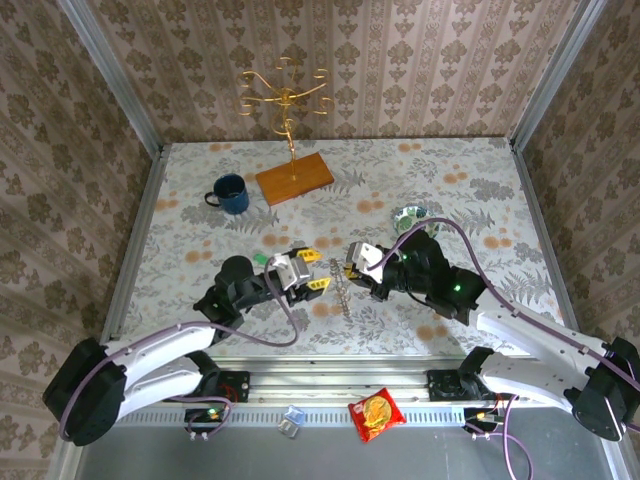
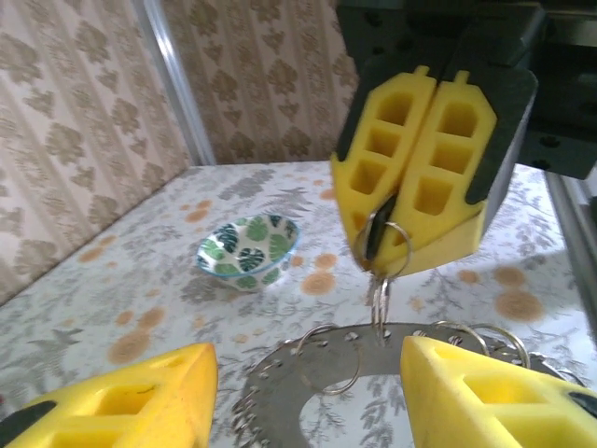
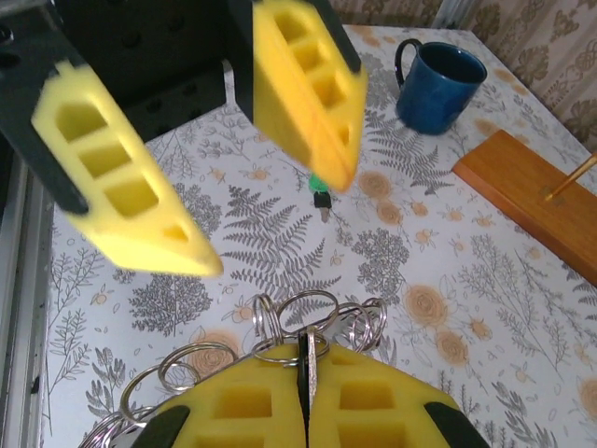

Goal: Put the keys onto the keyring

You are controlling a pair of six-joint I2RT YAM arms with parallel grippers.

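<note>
Right up against the lens in the left wrist view, the yellow fingers (image 2: 121, 406) of the left gripper (image 2: 310, 359) are standing wide apart and gripping nothing, with the flat grey ring (image 2: 280, 383) and its small split rings sitting just past them. Straight ahead, the right gripper (image 2: 396, 210) is pointing back at them, its jaws pressed together and pinching the keyring (image 2: 382, 263) at the very tips. Something slim is dangling from that loop toward the grey ring, too small to call. Now the relation that matters: the green key (image 3: 320, 189) is lying flat on the worktop (image 3: 466, 280), beyond the left gripper as the right wrist view has it. It is lying toward the blue mug (image 3: 438, 79), head farther off and blade pointing back toward the held keyring. So it is sitting behind the left jaws, not in front of them, and the left arm is plainly the nearer one. From above, both arms are reaching in toward the middle, jaws facing each other tip to tip and near. My read: the left arm is going to have to back off and swing round to get at that key.
</note>
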